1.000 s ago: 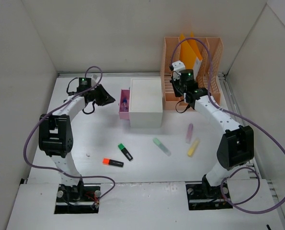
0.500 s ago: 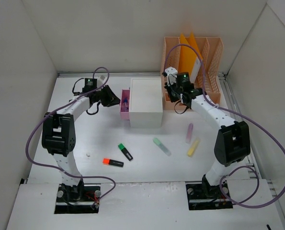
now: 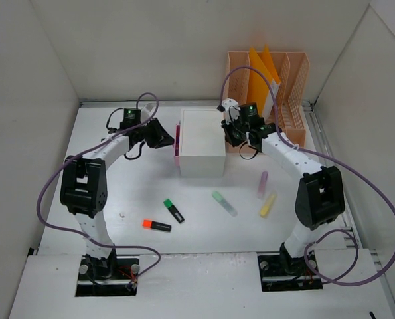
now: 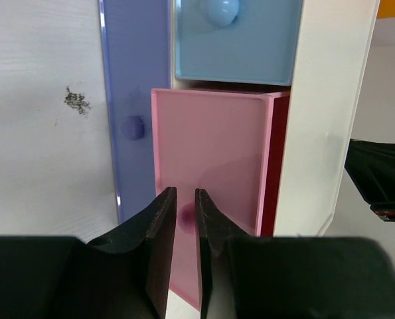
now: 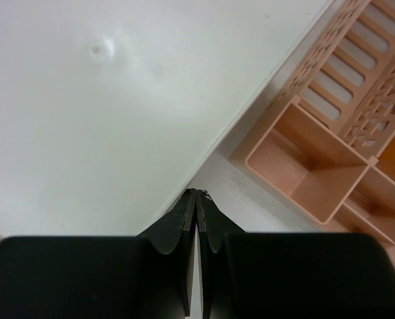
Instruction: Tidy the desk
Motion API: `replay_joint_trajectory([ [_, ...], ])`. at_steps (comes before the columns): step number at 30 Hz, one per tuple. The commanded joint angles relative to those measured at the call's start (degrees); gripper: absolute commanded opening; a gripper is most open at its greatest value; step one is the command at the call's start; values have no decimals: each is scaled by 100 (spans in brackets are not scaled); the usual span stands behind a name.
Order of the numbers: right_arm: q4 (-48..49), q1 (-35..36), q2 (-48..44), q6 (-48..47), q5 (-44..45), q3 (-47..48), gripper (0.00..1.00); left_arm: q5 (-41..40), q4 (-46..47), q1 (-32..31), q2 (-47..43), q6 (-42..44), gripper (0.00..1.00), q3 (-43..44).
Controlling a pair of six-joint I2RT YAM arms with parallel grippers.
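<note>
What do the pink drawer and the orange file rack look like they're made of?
The pink drawer is probably plastic, smooth with a slight sheen; its thin side wall shows a darker, see-through-looking edge. The file rack looks like moulded plastic in a matt peach, judging by its thin walls with cut-out slots and lattice.

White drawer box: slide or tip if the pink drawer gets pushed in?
Probably slides, not tips: white drawer box sits low and broad on the desk. Looks light plastic, so pushing the pink drawer may shove it; the shut right tool opposite might brace it.
</note>
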Motion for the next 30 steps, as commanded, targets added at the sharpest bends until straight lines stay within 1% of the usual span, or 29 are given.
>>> replay_joint_trajectory([
  [1,158,70,2,-57,-274,86,0,254,367,-199,-107,-62,14,326],
  [10,166,88,11,-66,-186,121,0,271,367,-490,113,-98,14,563],
  [15,167,87,-41,-75,-46,121,0,184,367,-543,69,-150,14,458],
  [16,167,44,-59,-66,-2,121,0,148,367,-465,17,-168,15,371],
  [18,167,26,-146,-40,139,139,0,26,402,-359,-80,-246,20,257],
  [19,175,-52,-182,4,148,165,4,-10,420,-219,-176,-317,22,125],
  [20,184,-105,-234,22,113,174,6,-45,420,-139,-238,-343,27,81],
  [21,167,-210,-270,-30,87,191,9,-124,428,-60,-334,-370,30,37],
  [22,149,-237,-313,-100,78,183,16,-150,428,27,-379,-379,33,-25],
  [24,114,-238,-428,-311,148,200,23,-186,411,256,-431,-396,40,-25],
  [25,96,-255,-445,-356,192,200,36,-186,402,326,-440,-405,43,18],
  [26,79,-264,-480,-382,305,200,40,-168,402,388,-423,-414,47,36],
  [27,35,-281,-516,-408,350,209,43,-133,393,502,-388,-423,49,80],
  [28,26,-264,-533,-417,394,209,51,-107,411,503,-362,-431,50,150],
  [30,-53,-308,-577,-487,491,209,55,-11,524,634,-248,-484,52,229],
])
